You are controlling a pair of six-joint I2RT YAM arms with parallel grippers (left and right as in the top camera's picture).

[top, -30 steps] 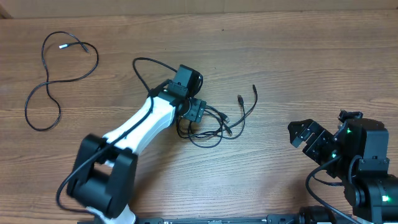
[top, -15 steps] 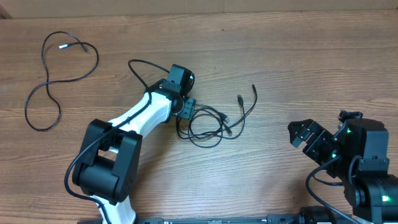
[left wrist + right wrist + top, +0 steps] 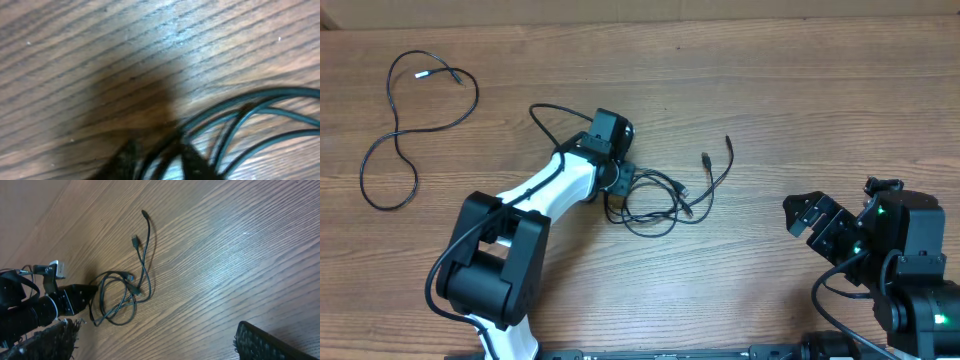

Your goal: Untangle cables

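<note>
A tangle of cables [image 3: 670,200], thin and black, lies near the middle of the table [image 3: 800,100] that I am working from afar. Its loops overlap one another, and two free ends with small plugs [image 3: 706,157] reach out toward the far edge. A single cable [image 3: 398,133] lies well apart from it, near the far left corner. It curls in an open figure of eight and shows a silver tip [image 3: 420,73] at its far end.

My left gripper [image 3: 618,186] is down on the wood at the left side of the tangle, the white arm [image 3: 555,190] slanting up to it from the near edge. Through the left wrist camera, which is blurred, I see its dark fingers [image 3: 125,162] drawn fairly close together, with several strands running between and around them. Whether they actually pinch a strand I cannot tell.

My right gripper [image 3: 804,217] hangs near the near right corner, well apart from every cable. Its jaws are spread wide and hold nothing. The right wrist camera looks across bare wood toward the tangle and the left gripper beside it.
</note>
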